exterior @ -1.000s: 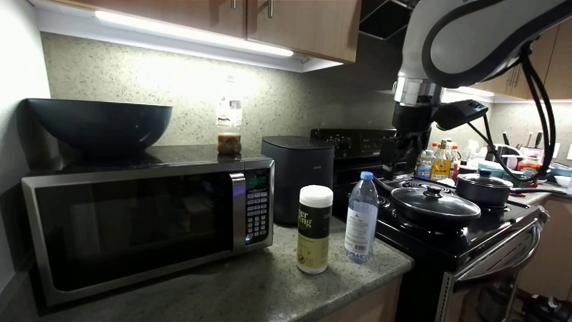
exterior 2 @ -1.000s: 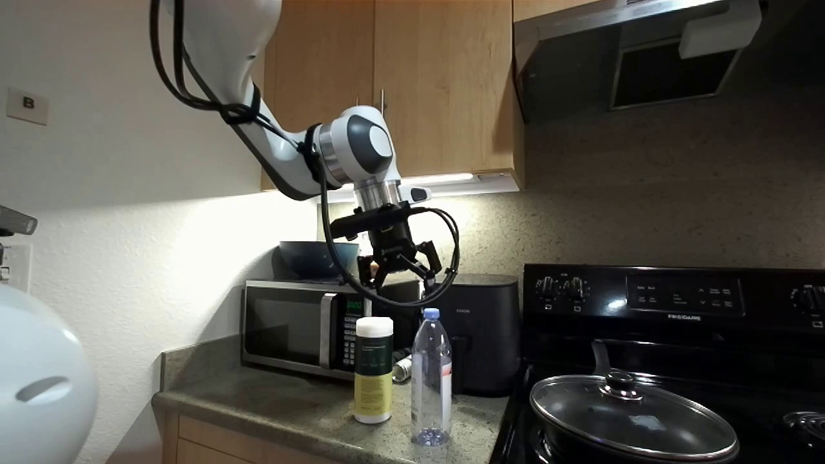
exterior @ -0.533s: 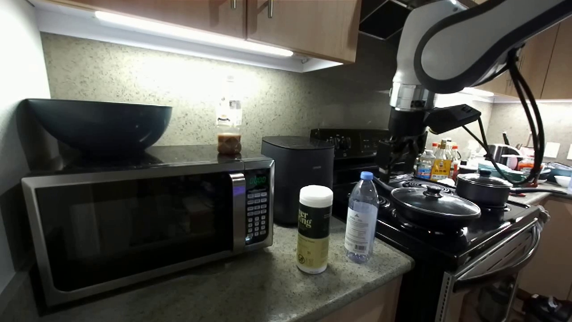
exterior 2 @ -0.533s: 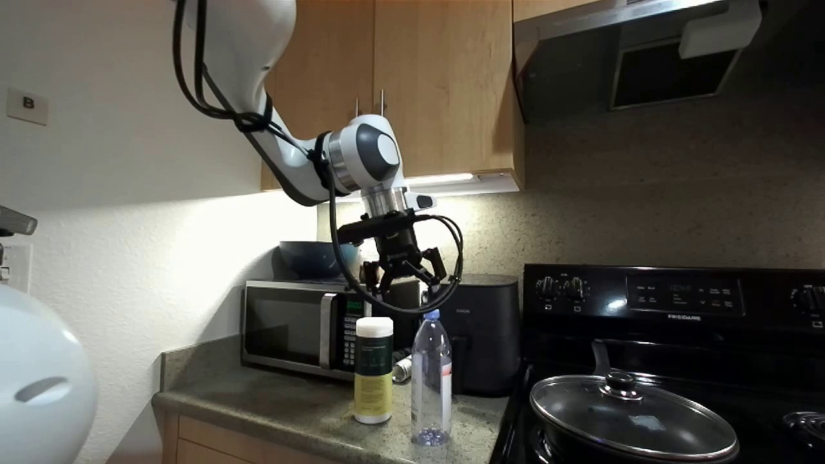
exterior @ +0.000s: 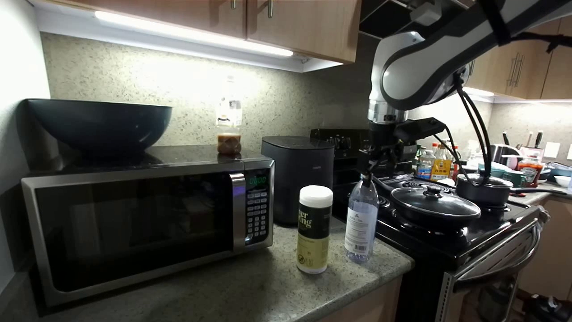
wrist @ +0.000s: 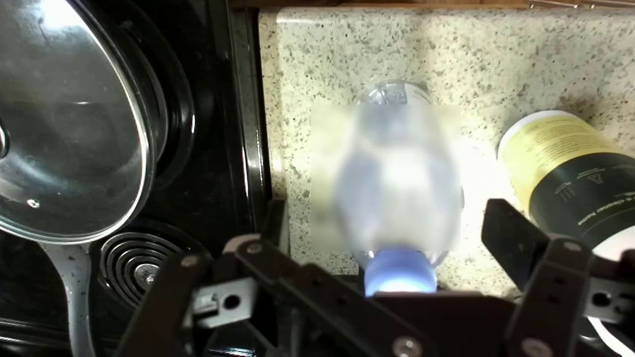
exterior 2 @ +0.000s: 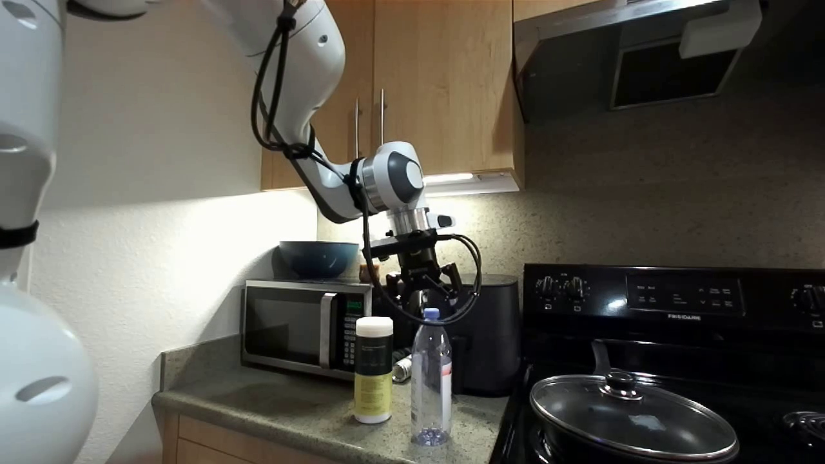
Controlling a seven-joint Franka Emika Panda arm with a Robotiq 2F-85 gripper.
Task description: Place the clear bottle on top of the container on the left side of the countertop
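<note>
A blue-capped clear plastic bottle (exterior: 361, 228), upright on the speckled grey-green countertop (exterior 2: 290, 399), could be toppled if the black gripper (wrist: 388, 218), spread near its top with nothing pinched, is closed off-centre. No liquid is made out in the bottle; the contents of the white-lidded, yellow-and-black cylindrical container (exterior 2: 373, 377) beside it are concealed

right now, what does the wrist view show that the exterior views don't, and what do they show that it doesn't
Only the wrist view: a top-down look at the open gripper, with the blue cap showing between its fingers, and legible "cleaner home" lettering on the container.
Only the exterior views: the microwave, the dark bowl on it and the upper cabinets.
All share: the gripper, the upright clear bottle, the container, the countertop and the glass-lidded pan.
</note>
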